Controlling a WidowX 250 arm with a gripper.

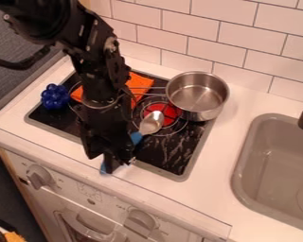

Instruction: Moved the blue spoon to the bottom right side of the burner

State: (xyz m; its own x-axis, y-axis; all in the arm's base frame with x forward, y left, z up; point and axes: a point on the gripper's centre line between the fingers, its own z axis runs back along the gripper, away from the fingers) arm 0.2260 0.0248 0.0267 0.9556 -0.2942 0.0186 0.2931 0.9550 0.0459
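Black gripper [111, 163], open or closed I cannot tell, hangs at the black stovetop's [178, 153] near edge, over the blue handle of a silver-bowled spoon [152, 122]; its bowl overlaps the red burner [169, 115]. At the stovetop's back right: a shiny metal pot [197, 94].

Lighting: moderately bright, diffuse.
Specular highlights mark the steel pot [197, 94] and spoon [152, 122]. Pale glare streaks cross the glossy black cooktop [173, 153]. The arm [100, 71] renders dark. Source direction is indeterminable.
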